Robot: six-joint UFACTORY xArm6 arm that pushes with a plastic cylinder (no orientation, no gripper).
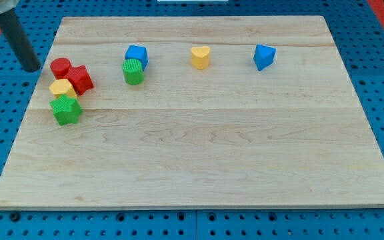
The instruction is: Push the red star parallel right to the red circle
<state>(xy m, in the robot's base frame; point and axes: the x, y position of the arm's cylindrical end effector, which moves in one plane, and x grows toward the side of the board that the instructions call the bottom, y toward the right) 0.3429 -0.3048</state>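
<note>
The red star (81, 79) sits near the board's upper left, touching the red circle (61, 67) on that circle's lower right. My tip (31, 67) is just off the board's left edge, a short way left of the red circle and not touching it. The dark rod rises from the tip toward the view's top left.
A yellow block (62, 88) and a green star (66, 110) sit directly below the red pair. A blue block (137, 55) and a green cylinder (133, 71) stand further right, then a yellow heart (201, 57) and a blue block (264, 57). The wooden board (205, 160) lies on a blue pegboard.
</note>
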